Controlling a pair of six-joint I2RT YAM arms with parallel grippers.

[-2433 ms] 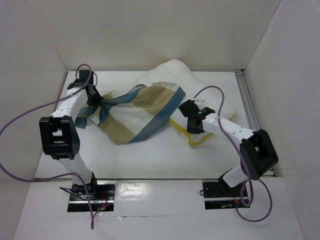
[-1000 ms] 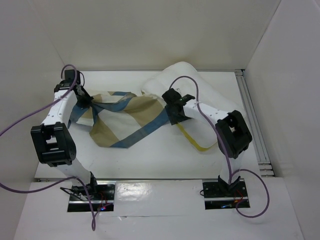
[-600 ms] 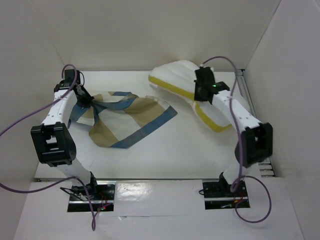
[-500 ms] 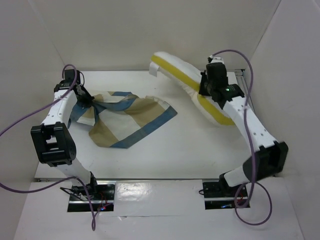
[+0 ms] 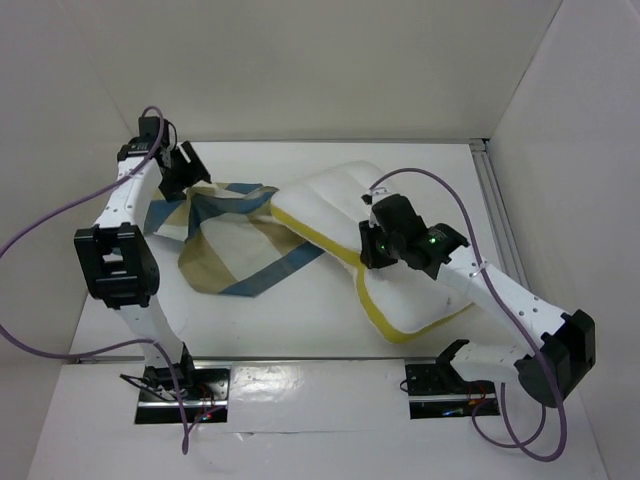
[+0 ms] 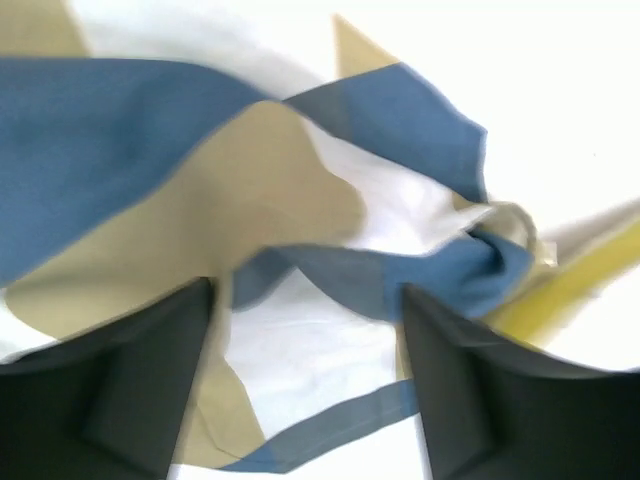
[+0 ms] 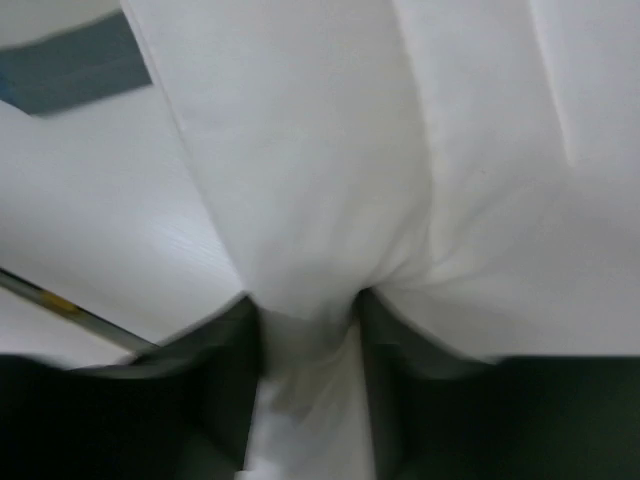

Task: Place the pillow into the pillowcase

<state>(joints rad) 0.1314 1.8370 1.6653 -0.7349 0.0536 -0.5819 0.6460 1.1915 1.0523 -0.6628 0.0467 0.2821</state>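
Right pincer [image 7: 305, 330] is pinching the pillow [image 5: 330, 200], which lies on the worktop [image 5: 300, 320] overlapping the pillowcase [image 5: 225, 250] edge. Left pincer [image 6: 305, 300] gapes wide over the cloth; I'd grab one hem layer and lift first.

White arms [image 5: 125, 200], black joints [image 5: 115, 265] and jaws, purple cables [image 5: 425, 173], green light [image 5: 432, 238].

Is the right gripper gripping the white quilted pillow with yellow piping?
Yes: in the right wrist view the right gripper pinches a bunched fold of the white quilted pillow, the cloth squeezed between its jaws.
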